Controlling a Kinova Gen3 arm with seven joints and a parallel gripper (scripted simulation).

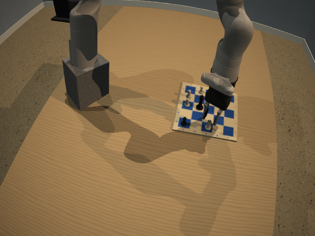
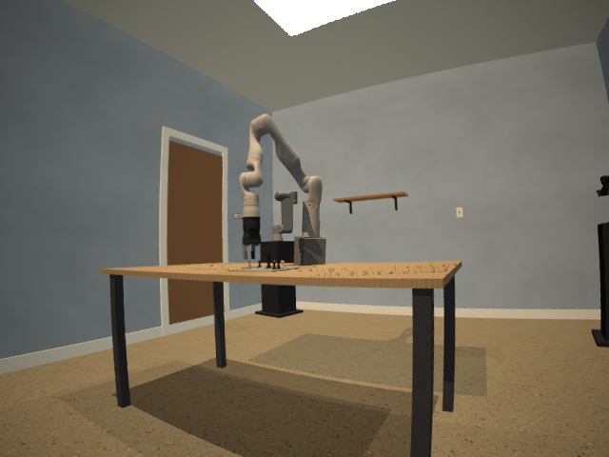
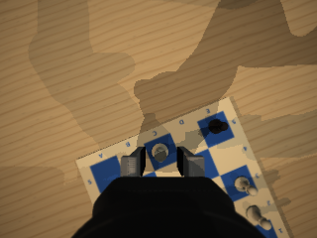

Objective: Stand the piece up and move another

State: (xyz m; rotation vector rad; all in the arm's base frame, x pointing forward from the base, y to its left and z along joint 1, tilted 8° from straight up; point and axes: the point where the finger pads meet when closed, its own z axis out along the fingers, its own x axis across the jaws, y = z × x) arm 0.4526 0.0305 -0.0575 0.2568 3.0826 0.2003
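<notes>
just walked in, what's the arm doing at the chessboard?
The grey arm's black claw hangs open over the small blue-and-cream chessboard, its fingers on either side of the white rook on C5, not closed on it. The black pawn and the other pieces stand upright on their squares.
</notes>
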